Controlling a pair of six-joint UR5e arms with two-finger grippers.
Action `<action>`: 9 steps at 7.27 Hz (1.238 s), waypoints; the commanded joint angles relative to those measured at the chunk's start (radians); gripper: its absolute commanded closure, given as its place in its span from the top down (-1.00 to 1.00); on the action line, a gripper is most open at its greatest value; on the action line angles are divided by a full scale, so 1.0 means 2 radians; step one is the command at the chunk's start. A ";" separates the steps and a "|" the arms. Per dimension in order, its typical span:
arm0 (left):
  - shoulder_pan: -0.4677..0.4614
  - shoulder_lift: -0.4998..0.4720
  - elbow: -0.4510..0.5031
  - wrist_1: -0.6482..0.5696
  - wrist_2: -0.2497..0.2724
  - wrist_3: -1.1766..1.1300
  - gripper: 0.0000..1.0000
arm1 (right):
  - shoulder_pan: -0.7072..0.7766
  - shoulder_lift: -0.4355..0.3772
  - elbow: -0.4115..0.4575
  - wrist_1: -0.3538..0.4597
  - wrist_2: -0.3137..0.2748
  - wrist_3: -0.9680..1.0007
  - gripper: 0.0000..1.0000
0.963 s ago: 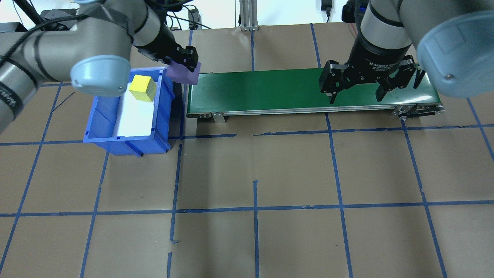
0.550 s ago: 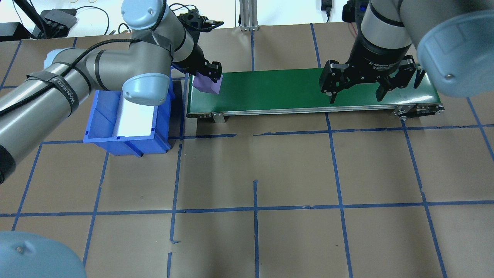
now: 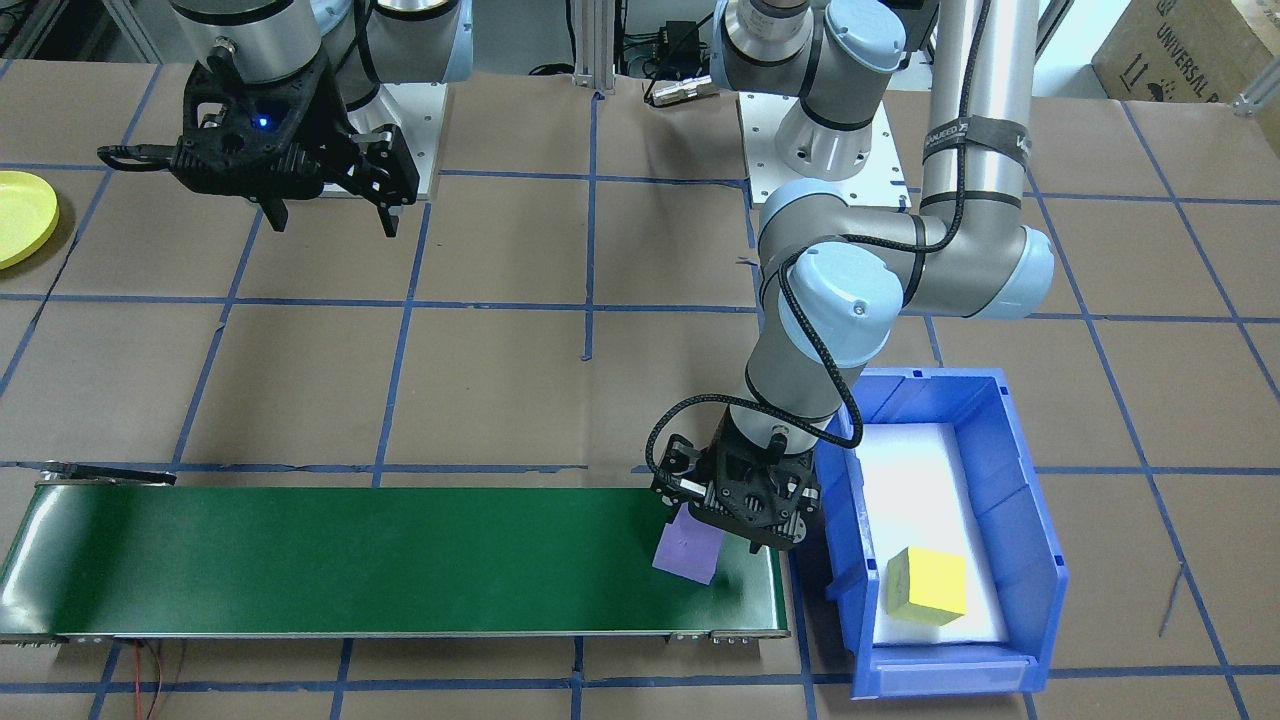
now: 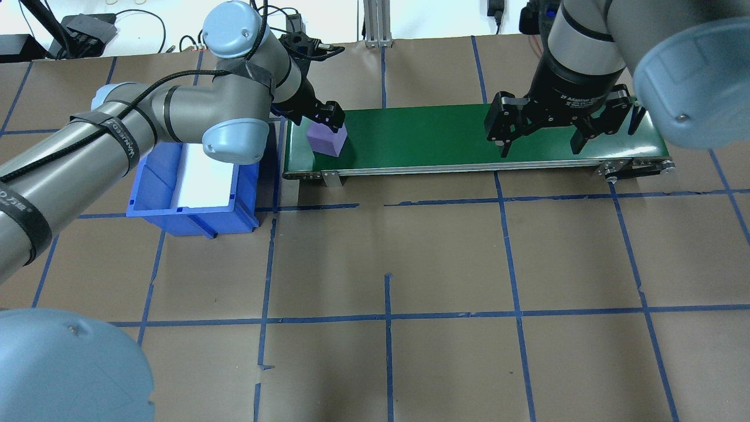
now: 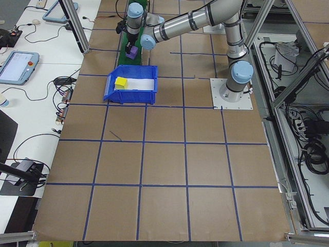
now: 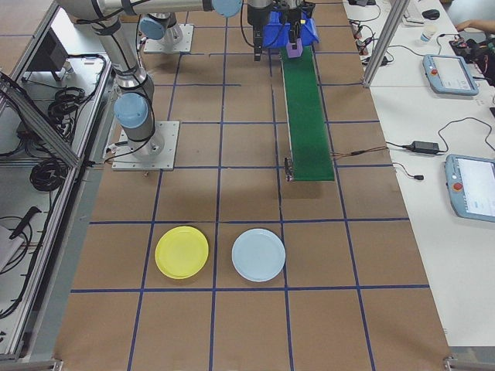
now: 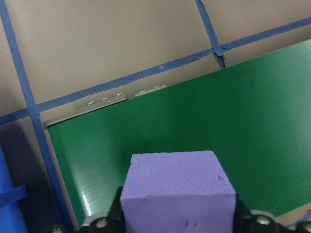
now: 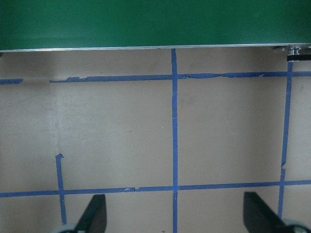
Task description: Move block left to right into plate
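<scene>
The long green conveyor belt (image 4: 469,138) runs left to right across the far side of the table, with the blue bin (image 4: 193,193) at its left end, a yellow block (image 3: 928,585) lying in it. The yellow plate (image 6: 182,252) sits well off beyond the belt's right end, beside a pale blue plate (image 6: 258,254). The left gripper (image 4: 326,120) is letting go of the purple block (image 4: 326,139) on the belt's left end, while the right gripper (image 4: 542,140) hangs with fingers spread above the right end. If released from a tilt or too near the edge, the block could tumble off the belt.
</scene>
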 commanded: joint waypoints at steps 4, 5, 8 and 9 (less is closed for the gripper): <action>0.123 0.033 0.022 -0.054 0.039 0.017 1.00 | 0.000 0.000 0.000 0.001 0.000 0.000 1.00; 0.139 0.024 0.023 -0.054 0.040 0.031 1.00 | -0.001 0.000 0.000 0.000 -0.002 0.000 1.00; 0.163 -0.016 0.024 -0.041 0.039 0.076 1.00 | -0.001 0.000 0.000 0.001 -0.002 0.000 1.00; 0.165 -0.024 0.019 -0.041 0.039 0.080 1.00 | -0.001 0.000 0.000 0.001 -0.002 0.000 1.00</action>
